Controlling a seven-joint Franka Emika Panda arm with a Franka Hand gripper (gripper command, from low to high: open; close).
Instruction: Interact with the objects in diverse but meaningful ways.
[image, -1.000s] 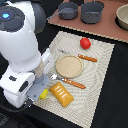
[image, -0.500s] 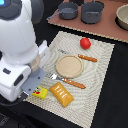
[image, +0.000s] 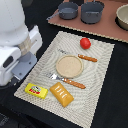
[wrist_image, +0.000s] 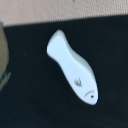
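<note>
The white-blue fish (wrist_image: 72, 67) lies flat on the black surface straight below the wrist camera; it does not show in the exterior view. On the striped placemat (image: 100, 75) rest the red tomato (image: 85, 43), the yellow red-marked packet (image: 36, 90) and the orange ridged biscuit block (image: 61, 94). Two dark grey pots (image: 92, 11) stand on the brown board at the back. The white arm (image: 12, 55) hangs over the placemat's edge on the exterior view's left. Its fingers show in neither view.
A tan plate (image: 69, 65) sits mid-placemat between an orange-handled knife (image: 87, 58) and fork (image: 70, 81). A beige bowl (image: 122, 15) stands at the back on the exterior view's right. A grey-green curved edge (wrist_image: 2, 55) borders the wrist view.
The arm has drawn back toward the exterior view's left, off the placemat corner, uncovering the yellow packet. The items on the placemat have not moved.
</note>
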